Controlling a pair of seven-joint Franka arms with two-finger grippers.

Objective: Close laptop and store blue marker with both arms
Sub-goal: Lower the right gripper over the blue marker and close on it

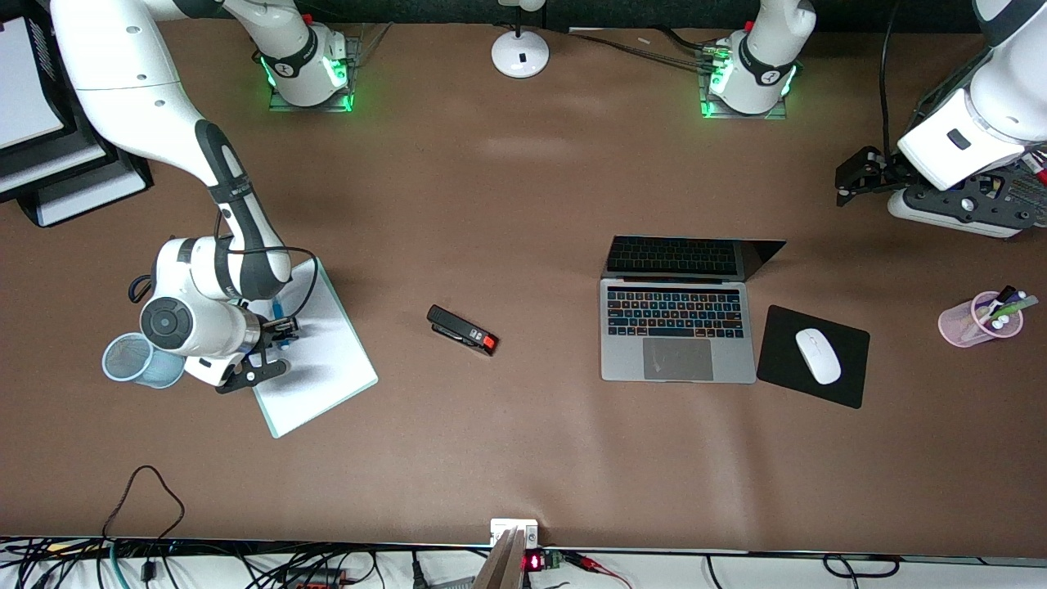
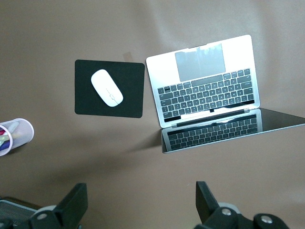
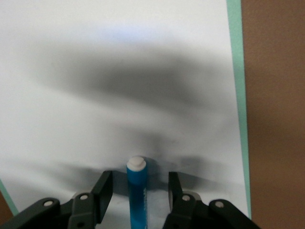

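A wide brown surface [image 1: 507, 204] carries everything, with two white robot arms based along its upper edge in the front view. One white clipboard [image 1: 323, 360] with a pale green edge lies toward the right arm's end of the surface. One silver laptop [image 1: 677, 327] sits toward the left arm's end with its lid raised and its keys lit in colours. Just beside the laptop, closer to the left arm's end, lies one black mouse pad [image 1: 851, 356] with one white mouse [image 1: 818, 355] on it. One blue mesh cup [image 1: 135, 360] lies beside the clipboard, at the right arm's end of the surface. One pink cup [image 1: 977, 321] holding a bunch of pens stands close to the left arm's end. One black stapler [image 1: 462, 330] with a red tip lies between the clipboard and the laptop. One blue marker [image 3: 137, 193] with a whitish end lies on the clipboard, between the two fingers of the right claw [image 3: 140, 193]. The right claw is down over the clipboard with its fingers partly open; a gap shows on either side of the marker, so it has no hold of it. The left claw [image 2: 141, 207] waits in the air with its fingers spread wide and nothing between them; its wrist view looks down on the laptop and mouse pad.
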